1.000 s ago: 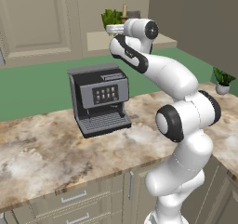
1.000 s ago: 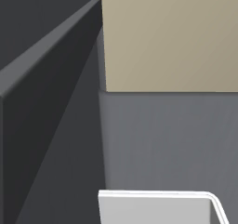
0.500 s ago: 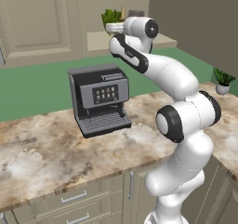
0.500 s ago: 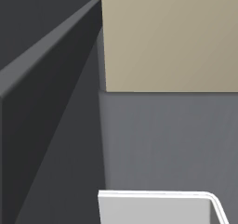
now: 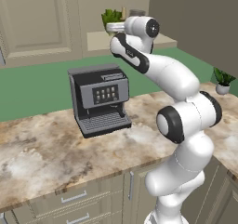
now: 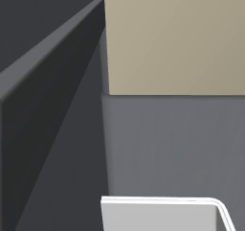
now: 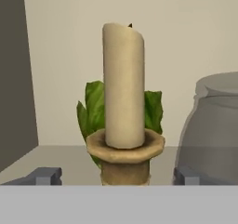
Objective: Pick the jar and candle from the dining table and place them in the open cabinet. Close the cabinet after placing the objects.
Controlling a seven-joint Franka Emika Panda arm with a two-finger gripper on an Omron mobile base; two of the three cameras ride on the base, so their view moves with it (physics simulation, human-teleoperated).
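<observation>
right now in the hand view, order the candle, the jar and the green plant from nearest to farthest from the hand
1. The candle: upright between the fingertips of the open hand, nearest.
2. The jar: just right of the candle, beside the right fingertip; about as near, too close to call.
3. The green plant: behind the candle, its leaves showing on both sides, farthest.

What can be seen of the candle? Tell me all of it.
The candle is a thick cream stick, matte and waxy, with a tiny dark wick at its slightly slanted top. It stands upright in a dull brass-coloured cup with a flared rim; the foot of the holder is cut off from sight. It stands between the two finger tips of the open gripper, which do not touch it. Green leaves rise behind it, and the smoky glass jar is beside it, apart from it.
</observation>
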